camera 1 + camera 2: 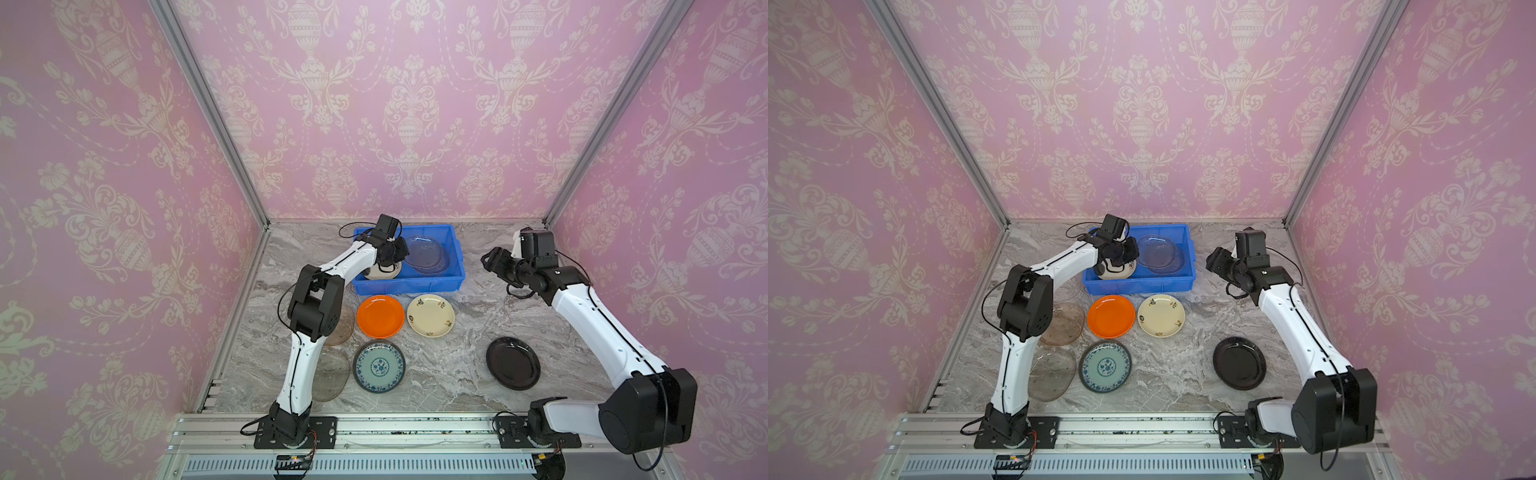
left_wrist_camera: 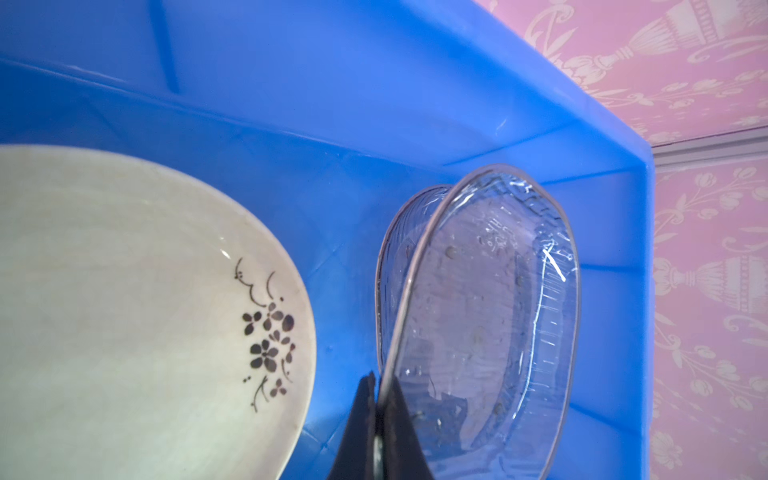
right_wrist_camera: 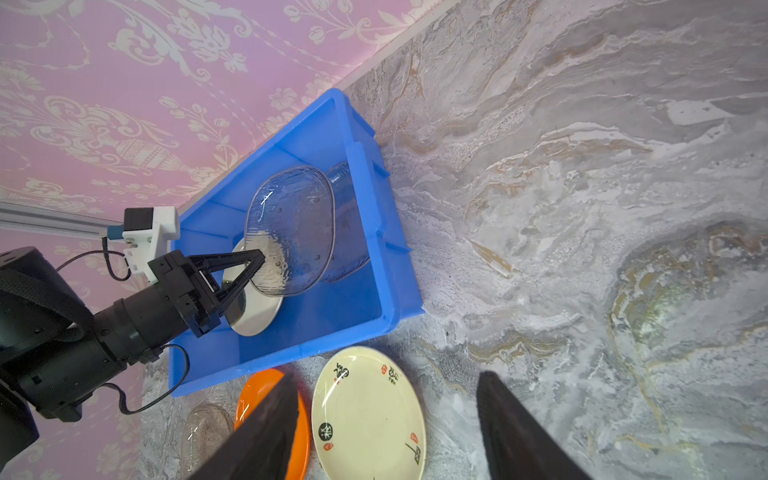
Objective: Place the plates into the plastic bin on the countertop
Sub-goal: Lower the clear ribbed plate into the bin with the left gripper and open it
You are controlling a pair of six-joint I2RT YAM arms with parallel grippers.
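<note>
Clear ribbed glass plate [image 2: 490,311], tilted inside the bin [image 2: 415,104], is pinched at its rim by the left gripper [image 2: 376,386], over what seems a second glass plate [image 2: 399,249], beside a cream flowered plate [image 2: 124,311]. Right gripper [image 3: 388,376] hangs spread off the bin's right side, empty.

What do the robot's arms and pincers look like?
The left arm and right arm match: smooth white shells on the long links, bulky black joints, black feet bolted to a metal rail. Thin black cables loop along them. The left pincer and right pincer are black, each with two tapered triangular fingers.
</note>
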